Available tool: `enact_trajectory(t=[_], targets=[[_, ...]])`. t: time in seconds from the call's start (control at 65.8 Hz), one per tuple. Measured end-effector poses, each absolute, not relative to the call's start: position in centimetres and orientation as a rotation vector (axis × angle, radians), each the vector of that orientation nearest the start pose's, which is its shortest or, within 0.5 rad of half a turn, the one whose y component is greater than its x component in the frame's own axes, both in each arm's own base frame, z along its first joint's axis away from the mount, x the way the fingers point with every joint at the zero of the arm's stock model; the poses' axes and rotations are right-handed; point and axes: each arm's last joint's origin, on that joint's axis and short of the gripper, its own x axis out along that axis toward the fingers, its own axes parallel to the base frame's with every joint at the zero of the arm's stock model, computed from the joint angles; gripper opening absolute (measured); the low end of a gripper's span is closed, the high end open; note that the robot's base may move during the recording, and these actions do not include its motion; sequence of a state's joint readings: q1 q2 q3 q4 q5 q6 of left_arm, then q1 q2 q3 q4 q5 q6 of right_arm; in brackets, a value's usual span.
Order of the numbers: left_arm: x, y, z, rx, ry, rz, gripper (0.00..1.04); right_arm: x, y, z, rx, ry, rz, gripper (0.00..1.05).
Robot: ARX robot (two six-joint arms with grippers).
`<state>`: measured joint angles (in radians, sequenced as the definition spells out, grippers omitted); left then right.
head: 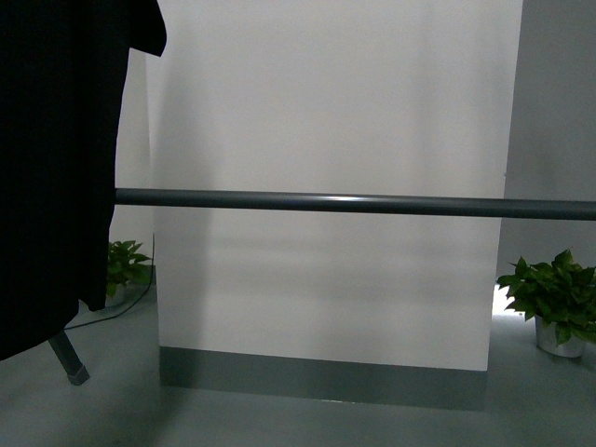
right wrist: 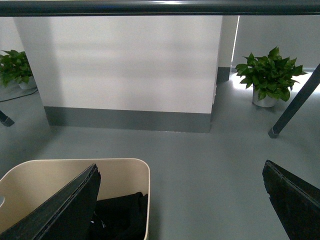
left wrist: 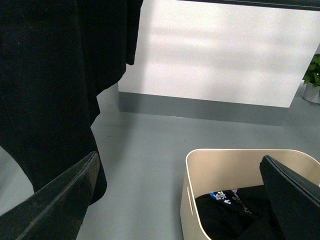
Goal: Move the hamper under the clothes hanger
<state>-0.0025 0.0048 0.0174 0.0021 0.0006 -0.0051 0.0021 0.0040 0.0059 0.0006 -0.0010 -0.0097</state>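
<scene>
The clothes hanger's dark grey bar (head: pixel 372 204) runs across the front view, with a black garment (head: pixel 56 168) hanging at its left end and one leg foot (head: pixel 73 365) below. The beige hamper (left wrist: pixel 220 165) holds dark clothes (left wrist: pixel 235 215) and sits on the grey floor below both grippers. My left gripper (left wrist: pixel 185 200) is open, one finger over the hamper's inside, the other beside the hanging garment (left wrist: pixel 55 75). My right gripper (right wrist: pixel 182 200) is open; one finger is over the hamper (right wrist: pixel 120 172), the other over bare floor. The bar also crosses the right wrist view (right wrist: pixel 160 7).
A white wall panel with a grey skirting (head: pixel 321 380) stands just behind the bar. Potted plants stand at the left (head: pixel 126 265) and right (head: pixel 557 303). An angled rack leg (right wrist: pixel 295 102) reaches the floor at the right.
</scene>
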Motion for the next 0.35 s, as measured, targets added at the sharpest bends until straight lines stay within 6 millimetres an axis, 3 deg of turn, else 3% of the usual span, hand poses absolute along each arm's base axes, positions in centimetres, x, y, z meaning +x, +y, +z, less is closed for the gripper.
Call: enact_trajectory(t=[0.35], targets=[[9.69, -0.03, 16.93, -0.005, -0.015, -0.003, 0.98, 9.76, 0.02, 16.53, -0.010, -0.002, 0.003, 0.97]])
